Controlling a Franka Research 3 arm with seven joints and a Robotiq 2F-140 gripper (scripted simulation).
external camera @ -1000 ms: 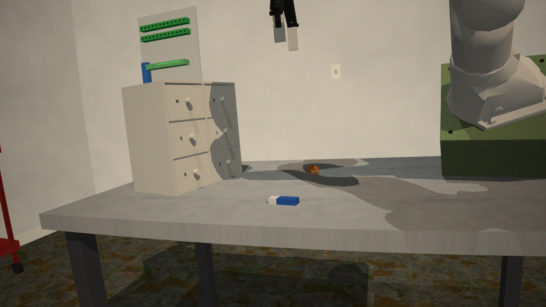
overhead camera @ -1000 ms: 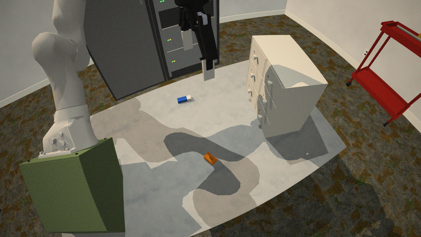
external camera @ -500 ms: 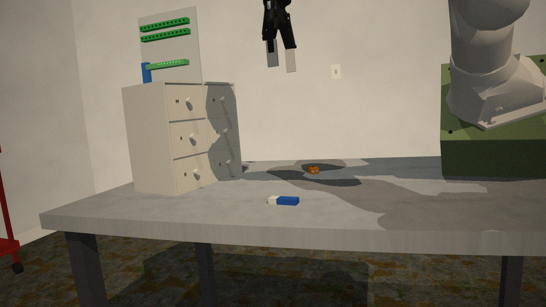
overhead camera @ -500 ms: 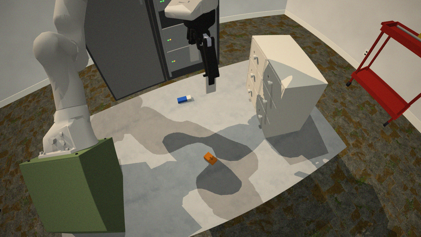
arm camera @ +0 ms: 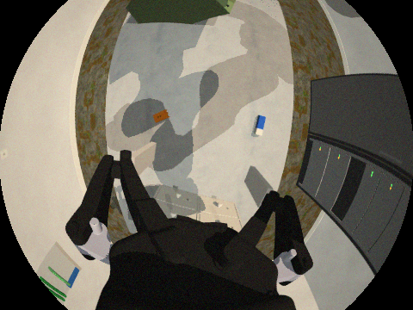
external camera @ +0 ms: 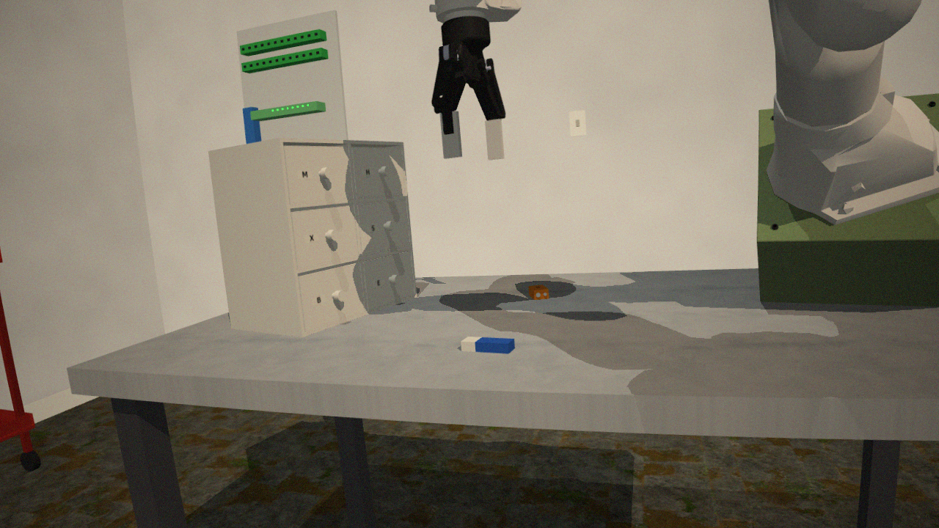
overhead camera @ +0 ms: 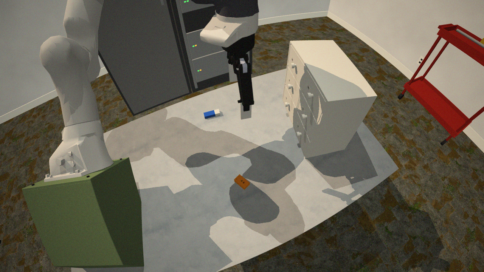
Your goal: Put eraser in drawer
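The eraser (overhead camera: 211,113) is a small blue and white block lying flat on the table; it also shows in the exterior view (external camera: 487,344) and in the wrist view (arm camera: 260,126). The cream chest (overhead camera: 323,94) stands on the table with all six drawers pushed in. The drawer marked X (external camera: 320,237) is the middle one of the left column in the exterior view. My gripper (external camera: 472,141) is open and empty, high above the table, between the eraser and the chest's front and above the chest's top.
A small orange block (overhead camera: 241,181) lies on the table toward the near side. The robot's green base (overhead camera: 84,213) stands at the left corner. A dark server rack (overhead camera: 159,44) stands behind the table, and a red cart (overhead camera: 443,84) on the floor to the right.
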